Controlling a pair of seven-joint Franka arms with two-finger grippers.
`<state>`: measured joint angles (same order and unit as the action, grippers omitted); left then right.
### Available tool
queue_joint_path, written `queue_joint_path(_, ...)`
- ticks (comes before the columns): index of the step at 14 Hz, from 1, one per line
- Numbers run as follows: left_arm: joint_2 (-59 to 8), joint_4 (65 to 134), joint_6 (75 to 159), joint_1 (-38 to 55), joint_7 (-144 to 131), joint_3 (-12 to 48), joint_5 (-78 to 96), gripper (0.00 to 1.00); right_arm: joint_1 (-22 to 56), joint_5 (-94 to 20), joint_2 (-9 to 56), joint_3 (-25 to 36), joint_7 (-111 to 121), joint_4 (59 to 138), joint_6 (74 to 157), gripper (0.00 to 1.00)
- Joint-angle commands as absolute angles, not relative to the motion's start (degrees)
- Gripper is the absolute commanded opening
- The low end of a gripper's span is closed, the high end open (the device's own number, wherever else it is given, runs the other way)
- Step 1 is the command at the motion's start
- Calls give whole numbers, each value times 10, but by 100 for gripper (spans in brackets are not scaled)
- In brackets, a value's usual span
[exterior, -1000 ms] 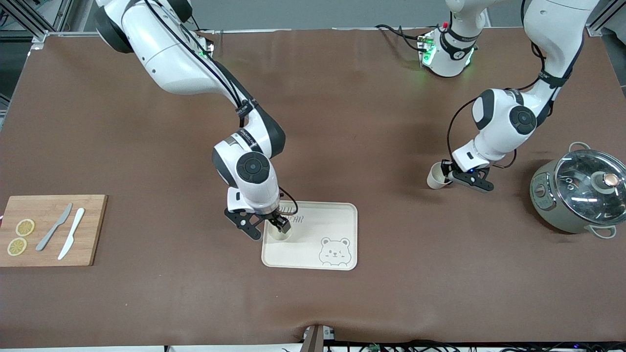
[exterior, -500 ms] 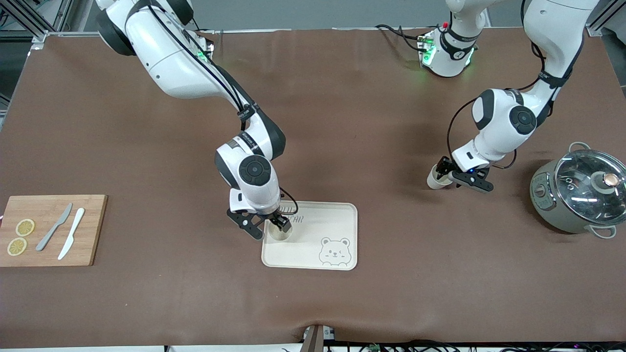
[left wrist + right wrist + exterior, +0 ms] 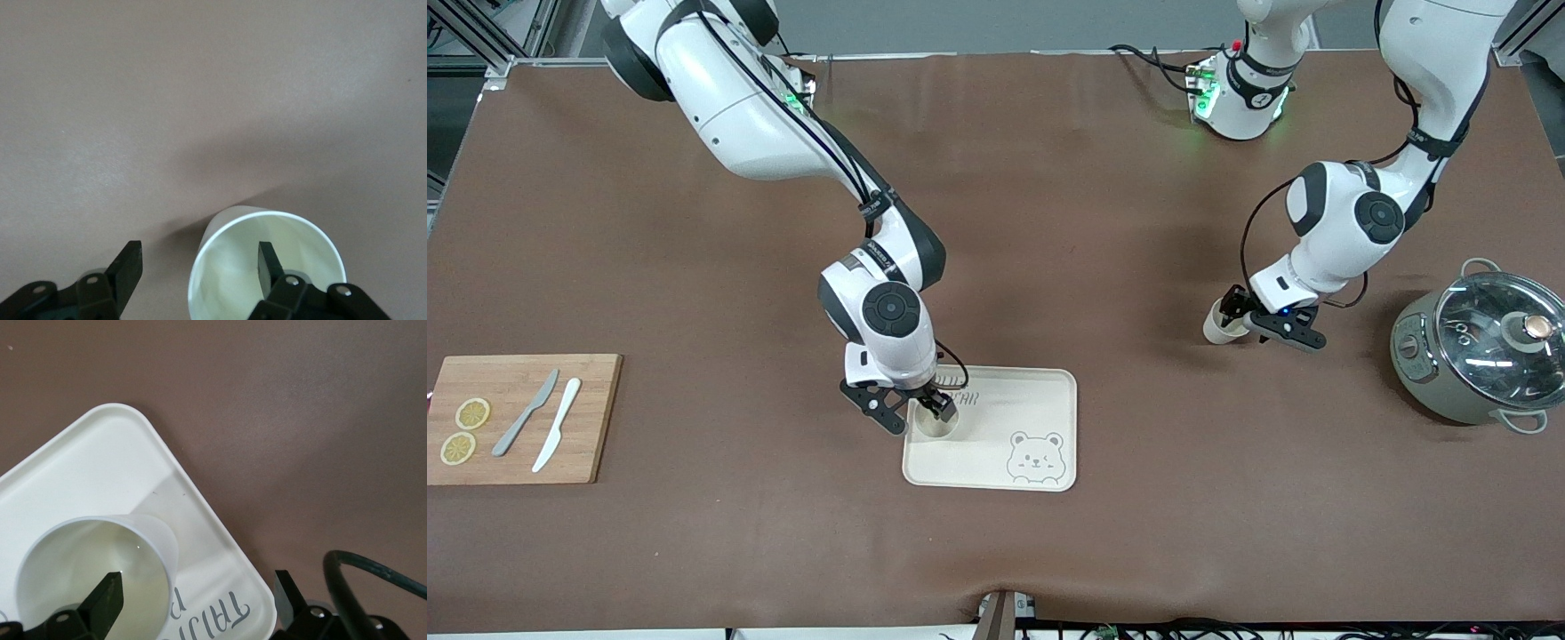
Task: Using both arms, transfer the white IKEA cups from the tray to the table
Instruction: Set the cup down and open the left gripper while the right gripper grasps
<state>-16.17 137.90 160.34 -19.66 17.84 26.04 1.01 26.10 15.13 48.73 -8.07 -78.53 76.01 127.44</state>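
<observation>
One cup [image 3: 1218, 324] stands on the counter [image 3: 1094, 222], left hand [image 3: 1249, 320] spread astride its rim. Second cup [image 3: 934, 425] remains on the tray [image 3: 1032, 400], right hand [image 3: 911, 413] spread around its wall.

From the front camera I get bright, even light from overhead; the brown table [image 3: 1049, 222] shows soft pale sheen patches near the top of the frame and short, diffuse shadows under both arms. The pot's glass lid [image 3: 1498, 331] at the right edge throws small glare spots. My left wrist feed is softer, with a broad blurred shadow beside the cup [image 3: 267, 267]. The right wrist feed looks crisp, lettering readable.
</observation>
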Motion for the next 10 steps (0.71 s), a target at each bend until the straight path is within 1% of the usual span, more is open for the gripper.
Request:
queue_joint_path(1,-128,1385,1583,-206,190,269,21,78,259,171,490,-83,-797,761,1280,97)
queue_joint_path(3,-114,1384,1567,-206,189,269,21,78,259,171,490,-83,-797,761,1280,70)
queue_joint_path(5,-101,1384,1555,-206,188,269,21,78,260,171,490,-83,-797,760,1280,48)
queue_joint_path(7,-89,1384,1534,-206,187,269,21,78,261,171,490,-83,-797,760,1280,32)
queue_joint_path(9,-63,1382,1502,-206,186,269,25,78,261,172,490,-83,-797,760,1280,21)
queue_joint_path(10,-48,1378,1484,-206,186,269,39,78,261,172,490,-83,-797,760,1280,12)
